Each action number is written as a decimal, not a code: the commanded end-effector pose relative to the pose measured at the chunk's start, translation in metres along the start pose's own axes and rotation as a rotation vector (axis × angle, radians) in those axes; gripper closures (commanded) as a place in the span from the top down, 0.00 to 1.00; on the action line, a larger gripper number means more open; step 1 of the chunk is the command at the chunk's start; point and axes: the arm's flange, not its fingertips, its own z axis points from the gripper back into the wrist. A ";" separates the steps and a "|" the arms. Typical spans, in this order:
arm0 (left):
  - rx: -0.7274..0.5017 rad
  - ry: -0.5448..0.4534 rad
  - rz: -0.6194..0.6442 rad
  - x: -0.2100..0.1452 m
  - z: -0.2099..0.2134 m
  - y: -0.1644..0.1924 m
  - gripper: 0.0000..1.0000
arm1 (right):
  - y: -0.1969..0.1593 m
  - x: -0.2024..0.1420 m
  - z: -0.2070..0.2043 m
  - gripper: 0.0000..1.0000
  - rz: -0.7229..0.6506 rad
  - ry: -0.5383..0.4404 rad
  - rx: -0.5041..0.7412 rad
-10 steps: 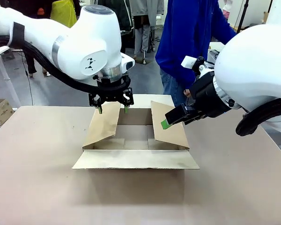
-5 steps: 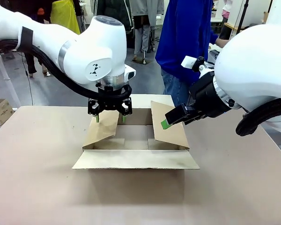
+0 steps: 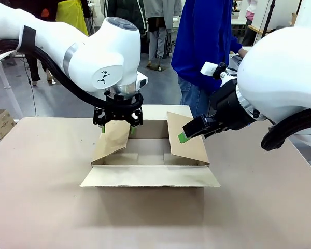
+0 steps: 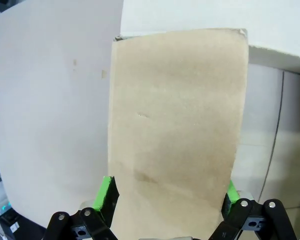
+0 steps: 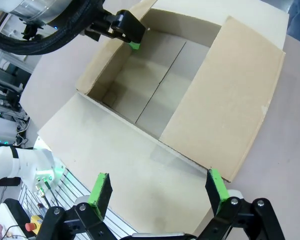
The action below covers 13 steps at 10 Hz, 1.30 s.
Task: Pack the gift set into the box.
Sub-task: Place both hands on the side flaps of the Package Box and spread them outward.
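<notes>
Left hand (image 3: pixel 117 128), spread, straddles a flap (image 3: pixel 112 142) of the box (image 3: pixel 150 177), upper centre; right hand (image 5: pixel 158 194) also spread. A skewed squeeze could buckle the flap.

box (image 3: pixel 150 175) open | left gripper (image 3: pixel 117 128) fingers (image 3: pixel 132 129) astride left flap (image 3: pixel 111 144) | right gripper (image 3: pixel 185 136) at right flap (image 3: pixel 191 149)

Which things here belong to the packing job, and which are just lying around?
Job: large brown corrugated cardboard carton, flaps open; left gripper at its left flap; right gripper by its right flap.
Lying about: small cardboard box on the floor beside the table.
</notes>
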 end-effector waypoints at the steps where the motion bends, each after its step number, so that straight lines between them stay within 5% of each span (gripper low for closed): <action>1: 0.023 -0.052 0.055 0.001 0.010 0.017 1.00 | -0.001 0.001 0.001 1.00 0.000 -0.011 0.004; 6: -0.014 -0.082 0.203 0.014 0.033 0.080 1.00 | -0.001 0.001 0.001 1.00 0.000 -0.011 0.004; 13: -0.209 0.078 0.395 0.024 -0.008 0.176 1.00 | -0.001 0.001 0.001 1.00 0.000 -0.011 0.004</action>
